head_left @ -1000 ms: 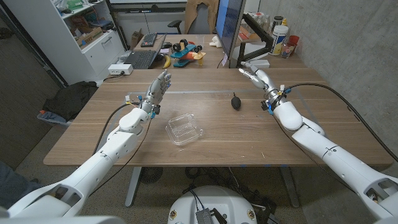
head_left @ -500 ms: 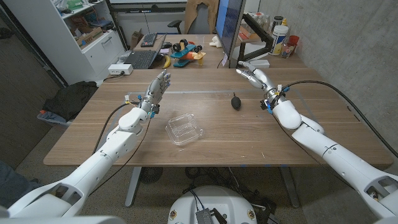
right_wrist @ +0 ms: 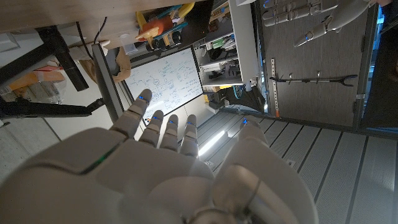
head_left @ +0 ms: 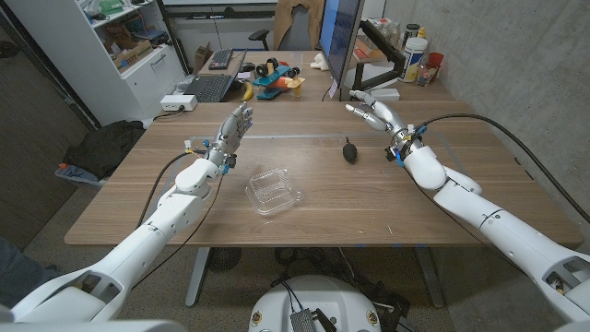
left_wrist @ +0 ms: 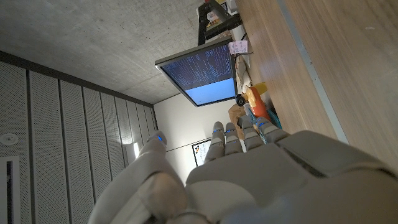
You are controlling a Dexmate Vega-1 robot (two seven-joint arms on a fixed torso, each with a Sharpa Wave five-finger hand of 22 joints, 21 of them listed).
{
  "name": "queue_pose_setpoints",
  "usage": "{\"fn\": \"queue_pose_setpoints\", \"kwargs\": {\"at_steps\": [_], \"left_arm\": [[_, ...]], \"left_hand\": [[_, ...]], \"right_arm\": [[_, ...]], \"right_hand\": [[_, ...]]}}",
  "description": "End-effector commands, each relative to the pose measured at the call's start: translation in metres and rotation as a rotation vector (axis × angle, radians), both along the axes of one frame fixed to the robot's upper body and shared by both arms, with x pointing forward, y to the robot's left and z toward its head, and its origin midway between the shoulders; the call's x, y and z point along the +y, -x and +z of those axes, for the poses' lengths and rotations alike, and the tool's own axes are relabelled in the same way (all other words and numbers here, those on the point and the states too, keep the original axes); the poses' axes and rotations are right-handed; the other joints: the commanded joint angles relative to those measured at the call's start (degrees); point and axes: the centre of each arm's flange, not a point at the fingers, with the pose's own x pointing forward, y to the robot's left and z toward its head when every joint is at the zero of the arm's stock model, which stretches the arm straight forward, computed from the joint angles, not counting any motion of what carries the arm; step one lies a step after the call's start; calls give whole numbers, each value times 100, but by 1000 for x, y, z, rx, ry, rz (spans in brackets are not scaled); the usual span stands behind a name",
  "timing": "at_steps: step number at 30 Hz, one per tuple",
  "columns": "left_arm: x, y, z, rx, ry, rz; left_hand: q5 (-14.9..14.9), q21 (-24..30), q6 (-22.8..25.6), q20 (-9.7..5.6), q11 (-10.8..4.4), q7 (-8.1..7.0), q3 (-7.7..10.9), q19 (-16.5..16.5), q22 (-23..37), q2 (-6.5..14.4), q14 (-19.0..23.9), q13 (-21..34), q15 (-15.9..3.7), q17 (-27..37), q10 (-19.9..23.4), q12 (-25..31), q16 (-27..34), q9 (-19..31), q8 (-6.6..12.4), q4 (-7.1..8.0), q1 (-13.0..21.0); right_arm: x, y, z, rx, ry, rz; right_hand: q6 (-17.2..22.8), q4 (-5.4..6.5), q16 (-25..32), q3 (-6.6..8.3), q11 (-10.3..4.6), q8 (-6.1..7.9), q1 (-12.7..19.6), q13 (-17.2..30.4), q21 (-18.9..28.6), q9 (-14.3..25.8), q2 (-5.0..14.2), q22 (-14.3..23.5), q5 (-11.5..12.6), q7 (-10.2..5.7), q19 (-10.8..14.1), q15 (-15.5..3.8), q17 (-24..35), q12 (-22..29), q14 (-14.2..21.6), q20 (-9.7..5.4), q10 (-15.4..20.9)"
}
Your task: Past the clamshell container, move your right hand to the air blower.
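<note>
Slowly the right hand (head_left: 373, 112) has drifted leftward, fingers spread and holding nothing, raised beyond the air blower (head_left: 349, 149). That blower lies on the table (head_left: 479, 198), right of the clamshell container (head_left: 274, 192); reaching down remains.

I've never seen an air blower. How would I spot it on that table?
Start at the wooden table and find the clear clamshell container near its middle. Look past it, toward the robot's raised right hand: the air blower lies on bare wood between the two. It is small, black and bulb-shaped, while the container is transparent and boxy.
</note>
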Motion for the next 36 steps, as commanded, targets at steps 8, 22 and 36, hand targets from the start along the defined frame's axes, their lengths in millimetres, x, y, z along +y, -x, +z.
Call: {"fn": "queue_pose_setpoints", "kwargs": {"at_steps": [8, 22, 36], "left_arm": [[-3, 0, 2, -9, 0, -5], [-3, 1, 5, -16, -5, -6], [-2, 2, 5, -18, -3, -2]], "left_hand": [[21, 7, 50, 22, 22, 25, 22, -4, 21, 48, 3, 14, 17, 23, 40, 44, 22, 19, 24, -41, -4], [20, 3, 57, 47, 20, 18, 16, -22, 21, 51, -7, 15, 26, 23, 50, 45, 18, 20, 18, -49, -10], [20, 5, 93, 57, 15, -14, 10, -23, 22, 54, -20, 15, 9, 24, 52, 43, 14, 21, 24, -57, -18]], "right_arm": [[3, 0, 2, -34, 96, -69], [7, -2, 2, -44, 159, -104], [14, 0, 4, -73, 258, -166]], "right_hand": [[11, -32, -39, 11, -61, -24, 69, 21, 35, 18, -5, 26, 56, -55, 12, 80, 11, -15, -55, 15, -36], [-73, -24, -16, 4, -88, -38, 98, 21, 49, 20, -7, 22, 72, -120, 37, 451, 14, -7, -27, 227, -78], [-252, 1, 109, 2, -83, -73, 96, 22, 58, 22, -1, 19, 81, -132, 110, 483, 22, -20, 379, 324, -203]]}}
